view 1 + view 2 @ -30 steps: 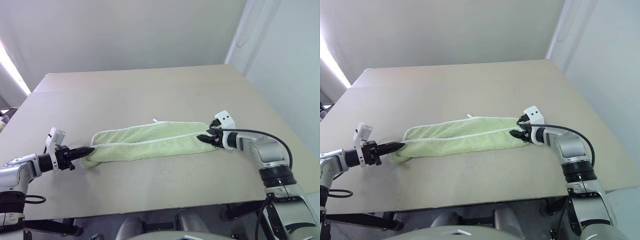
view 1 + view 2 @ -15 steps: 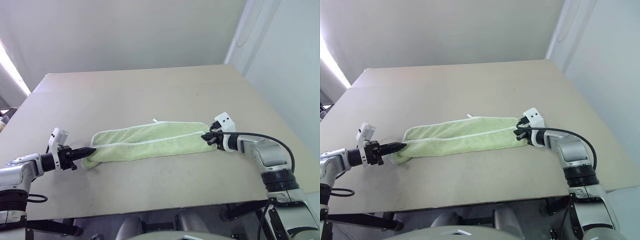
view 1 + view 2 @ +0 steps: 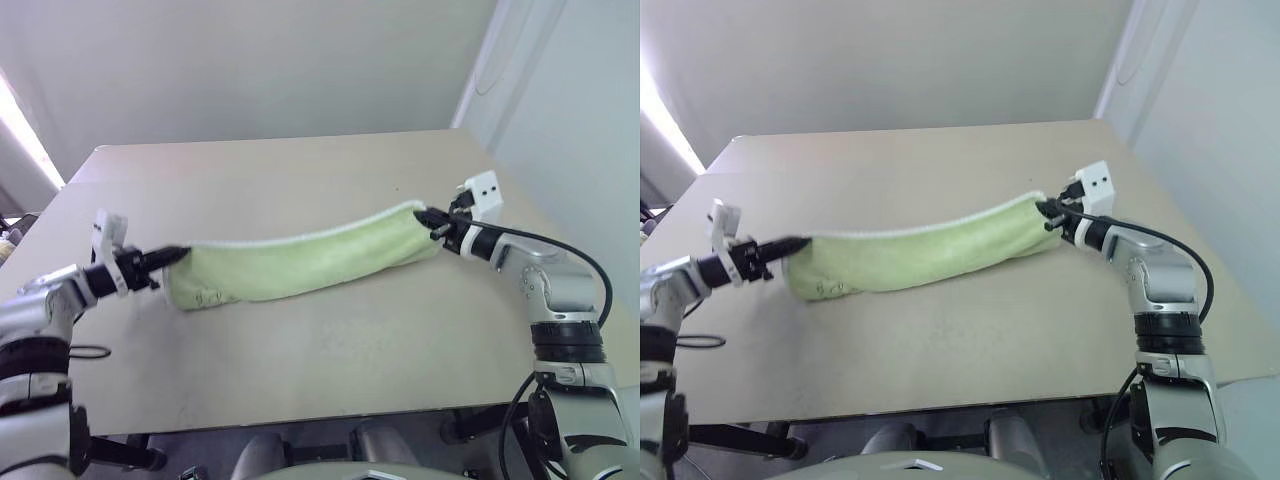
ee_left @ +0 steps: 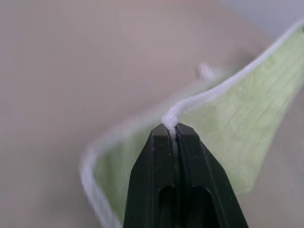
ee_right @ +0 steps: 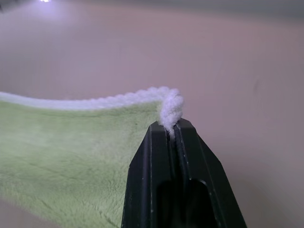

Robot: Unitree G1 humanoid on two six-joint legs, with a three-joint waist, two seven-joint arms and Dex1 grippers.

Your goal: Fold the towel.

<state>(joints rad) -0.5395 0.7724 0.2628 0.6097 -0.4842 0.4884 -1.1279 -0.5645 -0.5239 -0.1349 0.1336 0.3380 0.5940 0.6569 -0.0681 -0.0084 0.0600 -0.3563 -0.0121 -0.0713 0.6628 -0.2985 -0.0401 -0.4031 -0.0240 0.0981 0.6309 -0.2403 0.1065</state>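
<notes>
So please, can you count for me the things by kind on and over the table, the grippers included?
Towel: 1, light green, held up at both ends.
Grippers: 2, the left gripper and the right gripper, each shut on a whitish towel edge.
Table: 1, beige.
Total: 4

1. Bright, even light; a white glare streak burns at the left edge beside the beige matte tabletop
2. Shadows stay faint
3. Wrist views blur beyond the sharp black claw tips
</notes>
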